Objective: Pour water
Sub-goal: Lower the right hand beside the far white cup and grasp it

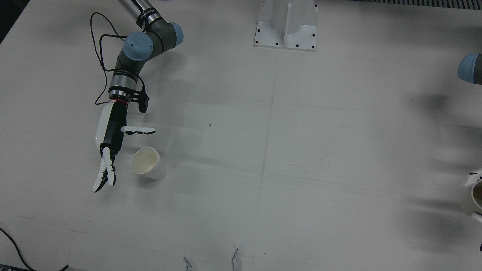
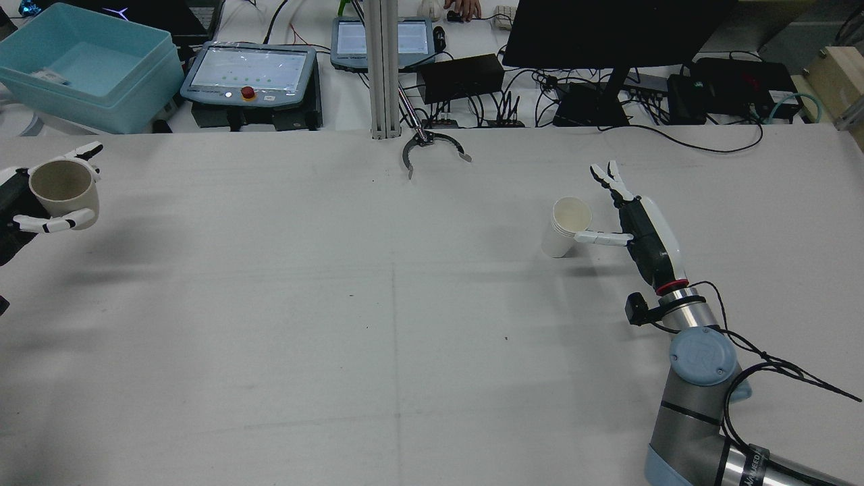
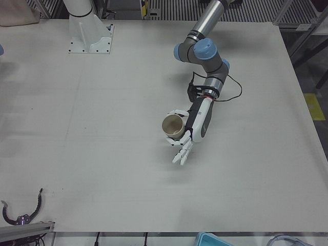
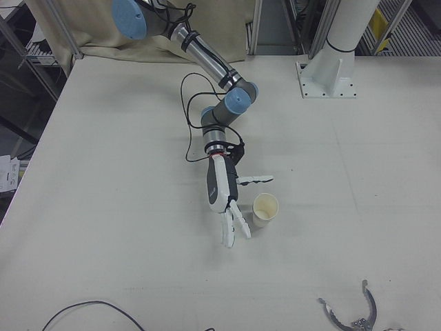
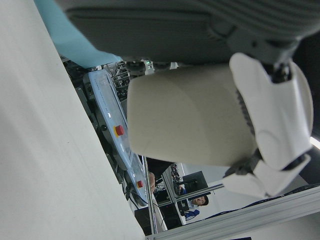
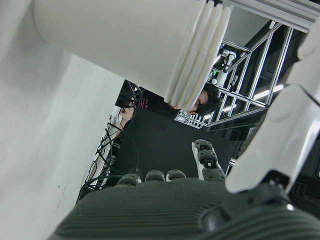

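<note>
A white paper cup (image 1: 148, 163) stands upright on the table before my right arm; it also shows in the rear view (image 2: 570, 226) and right-front view (image 4: 265, 209). My right hand (image 1: 109, 150) is open beside it, fingers stretched forward and thumb out behind the cup, not closed on it. In the right hand view the cup (image 6: 125, 35) lies close to the palm. My left hand (image 2: 20, 209) is shut on a beige cup (image 2: 64, 185), held upright above the table's left side. The left-front view shows this hand (image 3: 197, 123) and cup (image 3: 173, 125). I cannot see any contents.
A white arm pedestal (image 1: 286, 26) stands at the robot's side of the table. A grey metal claw part (image 2: 432, 148) hangs at the far table edge. Behind it are a blue bin (image 2: 88, 67), teach pendants and cables.
</note>
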Action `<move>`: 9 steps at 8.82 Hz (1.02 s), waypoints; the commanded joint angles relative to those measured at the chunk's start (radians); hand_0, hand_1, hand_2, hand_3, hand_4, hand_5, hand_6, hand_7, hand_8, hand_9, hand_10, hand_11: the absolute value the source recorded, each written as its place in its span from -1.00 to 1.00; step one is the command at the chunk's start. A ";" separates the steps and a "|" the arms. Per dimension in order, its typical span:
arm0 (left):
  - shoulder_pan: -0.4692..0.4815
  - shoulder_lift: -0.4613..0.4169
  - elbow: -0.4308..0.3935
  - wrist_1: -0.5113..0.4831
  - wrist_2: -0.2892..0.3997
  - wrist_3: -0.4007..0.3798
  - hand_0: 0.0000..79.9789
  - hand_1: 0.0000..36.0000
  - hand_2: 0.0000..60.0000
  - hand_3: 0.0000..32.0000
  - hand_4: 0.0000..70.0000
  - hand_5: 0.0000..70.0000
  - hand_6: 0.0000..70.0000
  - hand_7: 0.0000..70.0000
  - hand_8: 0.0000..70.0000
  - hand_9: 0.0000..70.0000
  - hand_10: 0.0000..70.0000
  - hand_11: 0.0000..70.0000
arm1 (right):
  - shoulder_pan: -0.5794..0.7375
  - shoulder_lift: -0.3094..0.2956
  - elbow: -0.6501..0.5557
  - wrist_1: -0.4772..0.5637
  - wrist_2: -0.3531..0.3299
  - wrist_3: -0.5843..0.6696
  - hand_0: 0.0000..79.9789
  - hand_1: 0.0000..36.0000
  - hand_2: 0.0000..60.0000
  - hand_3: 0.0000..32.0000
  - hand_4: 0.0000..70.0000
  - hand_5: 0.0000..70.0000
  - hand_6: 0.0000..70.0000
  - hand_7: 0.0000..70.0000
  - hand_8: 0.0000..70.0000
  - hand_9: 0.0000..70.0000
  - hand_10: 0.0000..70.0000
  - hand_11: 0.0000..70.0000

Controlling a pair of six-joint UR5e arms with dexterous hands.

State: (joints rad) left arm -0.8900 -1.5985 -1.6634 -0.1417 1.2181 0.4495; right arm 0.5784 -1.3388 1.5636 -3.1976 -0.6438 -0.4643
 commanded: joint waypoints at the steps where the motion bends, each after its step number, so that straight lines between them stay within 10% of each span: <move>1: 0.000 0.006 0.002 -0.003 0.000 0.000 0.02 1.00 1.00 -1.00 -0.33 0.71 -0.84 -0.66 -0.94 -0.85 -0.82 -0.66 | -0.009 0.004 -0.016 0.011 0.058 0.030 0.08 -0.47 -0.83 -1.00 -0.97 -0.98 -1.00 -1.00 -0.98 -1.00 -1.00 -1.00; 9: -0.004 0.009 0.016 -0.018 0.000 -0.008 -0.01 1.00 1.00 -1.00 -0.34 0.67 -0.85 -0.67 -0.95 -0.86 -0.82 -0.67 | -0.041 0.115 -0.177 0.011 0.144 0.049 0.07 -0.46 -0.74 -1.00 -0.88 -0.89 -0.97 -0.97 -0.98 -1.00 -1.00 -1.00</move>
State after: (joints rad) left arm -0.8902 -1.5921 -1.6569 -0.1481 1.2180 0.4426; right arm 0.5511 -1.2601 1.4230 -3.1858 -0.5011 -0.4135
